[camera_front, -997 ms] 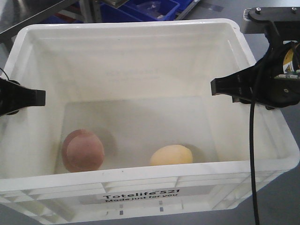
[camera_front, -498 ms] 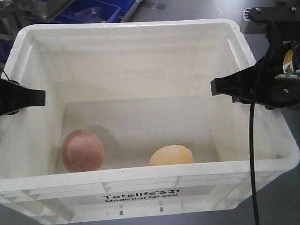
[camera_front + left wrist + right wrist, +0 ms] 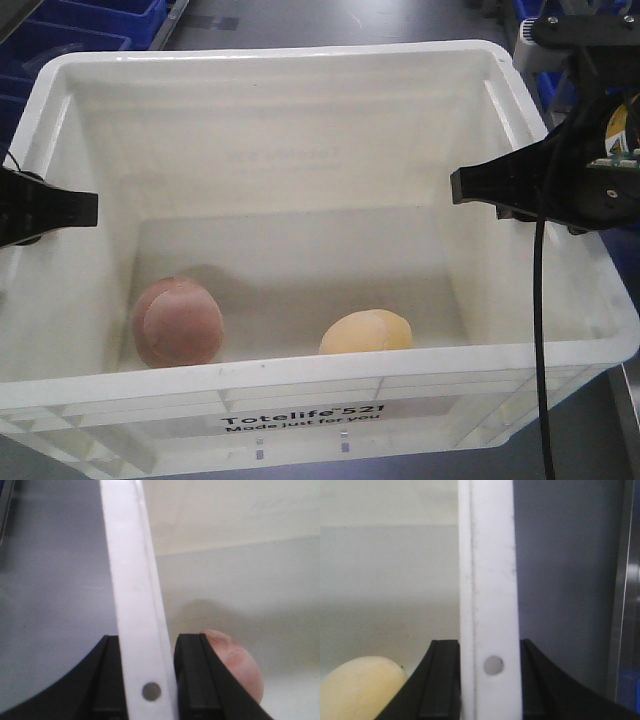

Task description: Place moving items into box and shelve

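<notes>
The white box (image 3: 270, 58), printed "Totelife 521", fills the front view. On its floor lie the two moving items: a reddish-brown one (image 3: 178, 322) at the front left and a pale yellow one (image 3: 366, 332) at the front middle. My left gripper (image 3: 62, 209) is shut on the box's left rim (image 3: 132, 580), its black fingers (image 3: 192, 675) pressed to both sides, with the reddish item (image 3: 235, 667) just beyond. My right gripper (image 3: 490, 187) is shut on the right rim (image 3: 490, 580), with the yellow item (image 3: 362, 687) below it on the left.
Blue plastic bins (image 3: 70, 30) show past the box's far left corner, and another blue bit (image 3: 548, 90) at the far right. Grey floor (image 3: 330, 20) lies behind. A metal upright (image 3: 627, 605) stands to the right of the box.
The box and both grippers keep their place in the view while the background slides left: the blue bins moved from top centre to top left. The two items barely shifted.
</notes>
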